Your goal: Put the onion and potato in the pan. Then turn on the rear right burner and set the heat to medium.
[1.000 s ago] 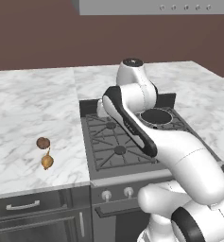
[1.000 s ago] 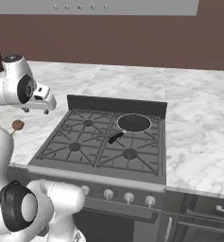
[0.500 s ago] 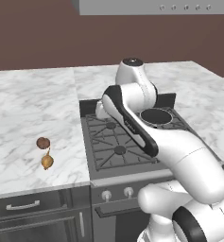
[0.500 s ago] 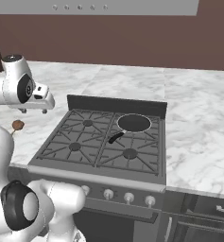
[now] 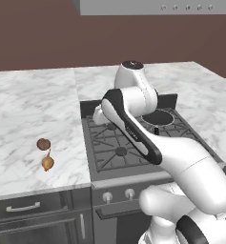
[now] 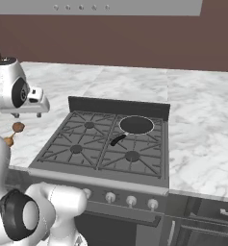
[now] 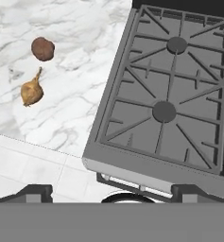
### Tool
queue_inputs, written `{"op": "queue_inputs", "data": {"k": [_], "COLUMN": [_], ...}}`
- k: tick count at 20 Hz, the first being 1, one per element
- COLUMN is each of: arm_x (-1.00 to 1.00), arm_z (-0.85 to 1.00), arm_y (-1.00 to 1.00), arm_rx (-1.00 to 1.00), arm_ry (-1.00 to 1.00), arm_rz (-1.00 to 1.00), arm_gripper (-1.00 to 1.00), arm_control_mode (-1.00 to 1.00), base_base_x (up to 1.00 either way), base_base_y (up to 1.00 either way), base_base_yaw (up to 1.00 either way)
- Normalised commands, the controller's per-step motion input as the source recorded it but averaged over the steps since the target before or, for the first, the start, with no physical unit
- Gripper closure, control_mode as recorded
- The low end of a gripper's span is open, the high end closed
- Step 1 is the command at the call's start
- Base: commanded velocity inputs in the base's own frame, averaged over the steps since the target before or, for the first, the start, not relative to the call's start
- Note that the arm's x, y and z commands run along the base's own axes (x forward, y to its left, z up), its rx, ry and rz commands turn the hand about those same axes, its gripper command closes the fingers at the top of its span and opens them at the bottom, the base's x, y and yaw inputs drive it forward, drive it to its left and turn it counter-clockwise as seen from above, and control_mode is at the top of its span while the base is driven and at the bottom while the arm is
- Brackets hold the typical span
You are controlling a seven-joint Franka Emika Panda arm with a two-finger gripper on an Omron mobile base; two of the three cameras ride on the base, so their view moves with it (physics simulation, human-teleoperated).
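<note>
While the marble surface [image 5: 28,114] spreads to the stove's [image 6: 106,144] nine o'clock side, the pan [image 6: 136,126] sits on the rear right burner at about one o'clock of the stove's centre. At the surface's front part lie the potato [image 7: 42,48] and, just beside it at six o'clock, the onion [image 7: 31,90], apart. High over the stove's edge, the end effector [image 7: 113,194] is spread wide, released, grasping nothing.
</note>
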Motion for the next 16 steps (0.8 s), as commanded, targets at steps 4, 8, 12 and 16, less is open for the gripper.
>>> {"op": "queue_inputs", "data": {"k": [4, 8, 12, 16], "arm_x": [0.01, 0.13, 0.3, 0.47], "arm_z": [0.0, 0.0, 0.0, 0.0], "arm_y": [0.43, 0.39, 0.45, 0.39], "arm_rx": [0.0, 0.0, 0.0, -0.01], "arm_ry": [-0.01, 0.0, 0.0, 0.0], "arm_rz": [0.0, 0.0, -0.03, -0.1], "arm_gripper": [-1.0, -1.0, -1.0, -1.0], "arm_control_mode": [-1.0, -1.0, -1.0, -1.0], "base_base_x": [0.0, 0.0, 0.0, 0.0], "base_base_y": [0.0, 0.0, 0.0, 0.0], "base_base_yaw": [0.0, 0.0, 0.0, 0.0]}}
